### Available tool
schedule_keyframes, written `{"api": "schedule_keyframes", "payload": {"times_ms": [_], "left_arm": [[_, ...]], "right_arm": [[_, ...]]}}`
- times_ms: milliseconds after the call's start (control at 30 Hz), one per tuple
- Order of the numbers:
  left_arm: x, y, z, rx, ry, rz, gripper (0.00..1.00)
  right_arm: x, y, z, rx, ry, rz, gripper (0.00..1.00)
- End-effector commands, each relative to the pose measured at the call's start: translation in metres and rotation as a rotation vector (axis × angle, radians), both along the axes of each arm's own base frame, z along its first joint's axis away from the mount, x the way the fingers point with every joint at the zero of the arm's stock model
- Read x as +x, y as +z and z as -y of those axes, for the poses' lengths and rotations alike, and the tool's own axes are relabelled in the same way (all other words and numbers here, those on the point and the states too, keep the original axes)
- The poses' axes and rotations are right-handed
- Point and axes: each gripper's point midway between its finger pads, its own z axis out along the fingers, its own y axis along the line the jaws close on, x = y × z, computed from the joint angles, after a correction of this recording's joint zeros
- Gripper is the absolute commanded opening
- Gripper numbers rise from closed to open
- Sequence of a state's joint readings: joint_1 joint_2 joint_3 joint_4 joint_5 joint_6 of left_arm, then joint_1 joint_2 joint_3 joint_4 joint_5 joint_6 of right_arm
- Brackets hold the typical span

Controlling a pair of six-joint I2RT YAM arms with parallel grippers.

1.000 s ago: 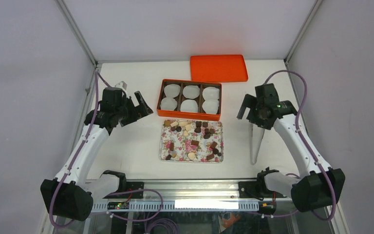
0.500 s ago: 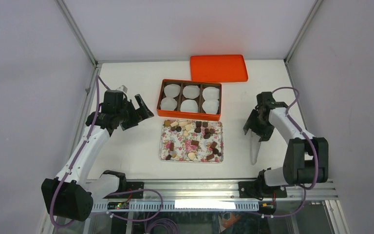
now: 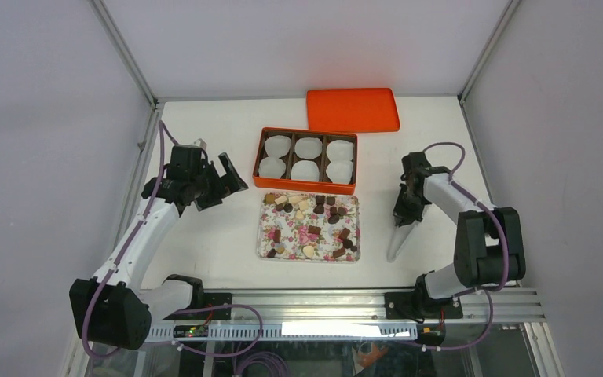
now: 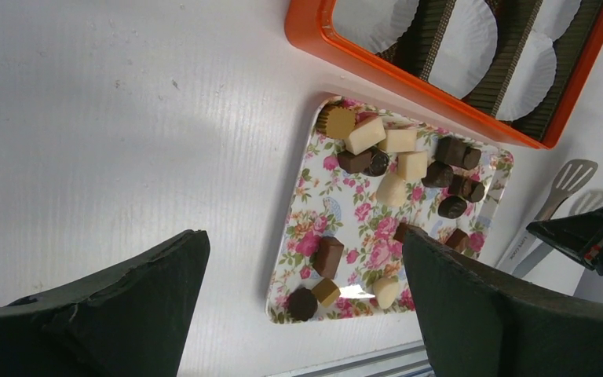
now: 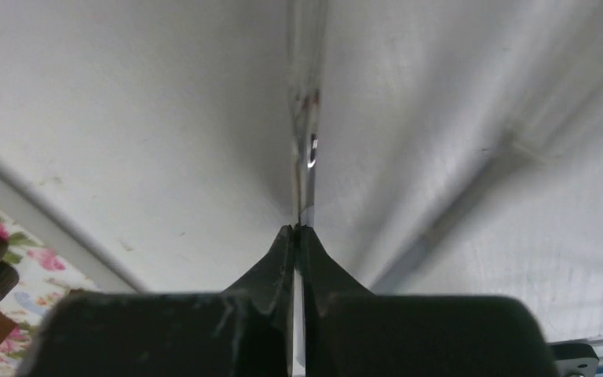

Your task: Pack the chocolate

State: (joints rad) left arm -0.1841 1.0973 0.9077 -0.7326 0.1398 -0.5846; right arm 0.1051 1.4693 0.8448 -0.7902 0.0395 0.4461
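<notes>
- My right claw (image 3: 405, 210) is pinched tight on the metal tongs (image 3: 395, 243). In its wrist view the two fingers (image 5: 271, 263) meet on the thin blade, which is seen edge-on.
- The tongs run far to near with the near end leaning a little left. The left wrist view shows the slotted head at the far end. I cannot tell whether they are lifted off the table (image 3: 204, 236).
- A strip of bare table lies between the tongs and the right edge of the flowered tray (image 3: 261, 229). More bare table lies right of the arm, out to the table's right edge.
- The chocolate (image 3: 314, 230) lies on that tray, near the middle of the table. The pieces are loose and share no common direction. They are thickest along the far edge and at the near right.
- The tray's long axis runs left to right. Its far edge sits just beside the near wall of the orange box (image 3: 305, 187).
- The box holds six white paper cups (image 3: 308, 148), and its lid (image 3: 352, 109) lies beyond it on the far right.
- My left claw (image 3: 224, 184) hangs spread wide and holds nothing. It is left of the box, with bare table between it and the tray.
</notes>
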Motion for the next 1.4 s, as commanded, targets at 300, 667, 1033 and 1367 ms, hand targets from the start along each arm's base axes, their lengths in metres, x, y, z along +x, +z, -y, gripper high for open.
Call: {"api": "schedule_keyframes", "payload": {"times_ms": [300, 667, 1033, 1367], "left_arm": [[0.009, 0.012, -0.010, 0.053, 0.036, 0.073, 0.99], [0.010, 0.041, -0.038, 0.135, 0.151, 0.202, 0.99], [0.014, 0.048, -0.050, 0.171, 0.210, 0.256, 0.99], [0.013, 0.048, -0.051, 0.172, 0.216, 0.251, 0.99]], "right_arm": [[0.046, 0.018, -0.055, -0.114, 0.332, 0.102, 0.09], [0.035, 0.049, -0.047, -0.105, 0.277, 0.238, 0.91], [0.014, 0.021, -0.035, -0.123, 0.020, 0.207, 0.97], [0.025, -0.003, -0.041, -0.108, 0.003, 0.217, 0.67]]}}
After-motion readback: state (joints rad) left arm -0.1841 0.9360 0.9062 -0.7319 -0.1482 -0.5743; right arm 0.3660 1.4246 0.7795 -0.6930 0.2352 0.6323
